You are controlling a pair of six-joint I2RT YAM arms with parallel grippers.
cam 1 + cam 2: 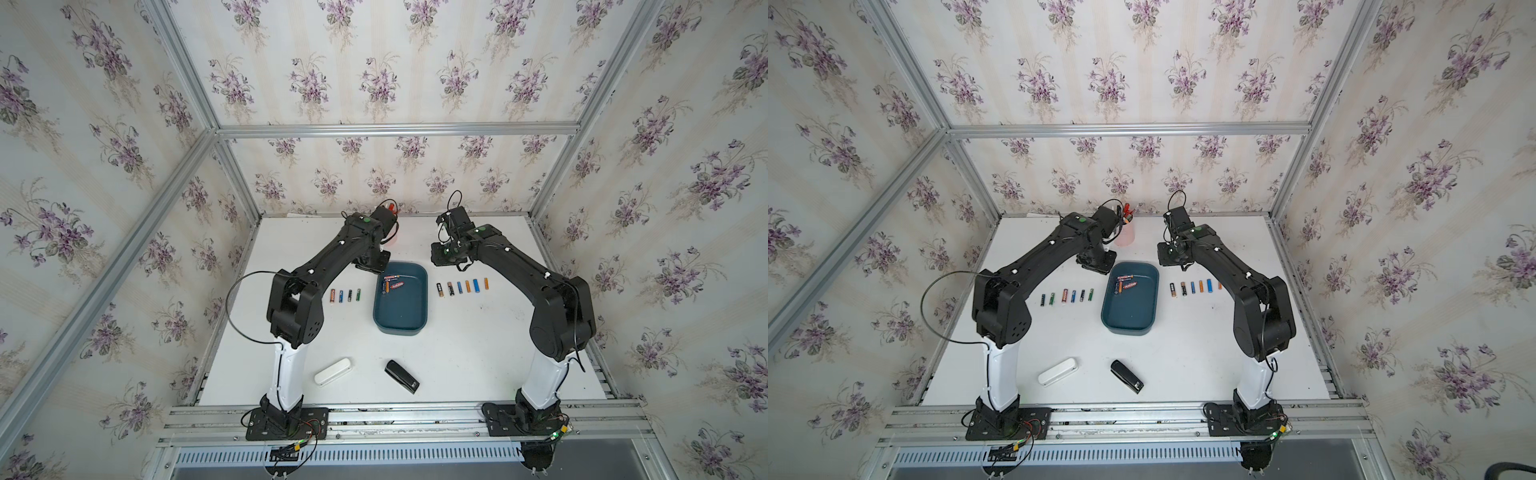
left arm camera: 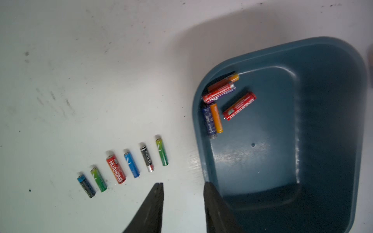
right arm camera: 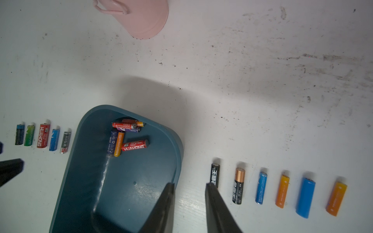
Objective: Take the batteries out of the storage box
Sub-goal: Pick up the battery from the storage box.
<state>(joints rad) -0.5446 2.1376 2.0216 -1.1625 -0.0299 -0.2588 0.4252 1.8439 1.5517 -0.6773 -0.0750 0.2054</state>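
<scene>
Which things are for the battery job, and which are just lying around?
For the job:
- box
- batteries inside it
- battery rows either side of it

Just lying about:
- pink cup
- pens
- white case
- stapler

The storage box (image 2: 333, 121) looks like smooth teal plastic, its floor scuffed and faintly shiny. The batteries (image 2: 239, 106) wear glossy printed wraps with bare metal ends. The white table (image 3: 242, 80) is matt, smudged with dark marks. The pink cup (image 3: 145, 18) looks smooth and satiny.
</scene>
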